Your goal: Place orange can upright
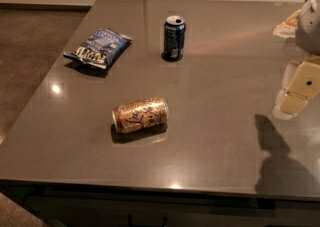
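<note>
**Orange can down, gripper off to the right**

Here we are at the counter (215,136), dark grey and glossy, with bright spots of light glinting off it. The orange can (140,115) lies on its side in the near-middle of the top, a little left of centre. Its length runs left to right. The silver top end points right and angles slightly away, and the bottom end faces left. It has a copper-gold skin with dark swirly lettering showing on the side. A thin dark shadow sits along its near side. It lies apart from everything else on the top.

My gripper (295,96) hangs at the far right edge of view, pale cream, above the counter and well apart from the orange can, with bare top between us. Spread or pressed together? Spread, though part of it is cut off by the edge. Its shadow (274,156) falls dark on the counter, below it and toward the near edge.

Farther back, the blue can (174,37) stands upright, silver top showing, well behind the orange can and slightly right of it. Over to the left, a blue bag (98,46) lies flat near the counter's left edge. At the far right, my gripper's other finger hangs above the top.
</note>
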You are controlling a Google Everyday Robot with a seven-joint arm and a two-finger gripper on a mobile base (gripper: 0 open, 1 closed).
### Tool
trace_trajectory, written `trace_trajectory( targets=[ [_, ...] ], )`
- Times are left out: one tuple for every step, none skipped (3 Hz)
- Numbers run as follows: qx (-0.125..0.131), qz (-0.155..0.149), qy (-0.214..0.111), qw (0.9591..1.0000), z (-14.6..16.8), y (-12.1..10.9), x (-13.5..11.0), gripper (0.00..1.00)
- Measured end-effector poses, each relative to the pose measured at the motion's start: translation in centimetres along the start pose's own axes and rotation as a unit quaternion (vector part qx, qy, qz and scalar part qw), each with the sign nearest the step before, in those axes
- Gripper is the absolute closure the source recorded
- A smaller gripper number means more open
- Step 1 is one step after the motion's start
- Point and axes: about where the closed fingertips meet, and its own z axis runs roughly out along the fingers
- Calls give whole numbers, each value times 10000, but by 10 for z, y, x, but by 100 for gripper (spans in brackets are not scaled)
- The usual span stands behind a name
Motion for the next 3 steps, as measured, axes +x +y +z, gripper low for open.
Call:
trace_trajectory(
  targets=[
    [1,0,0,10000,0,0,0,0],
    [6,-79,-55,10000,-1,-1,-7,0],
    [-31,-501,-244,9984,-4,3,-36,0]
  ],
)
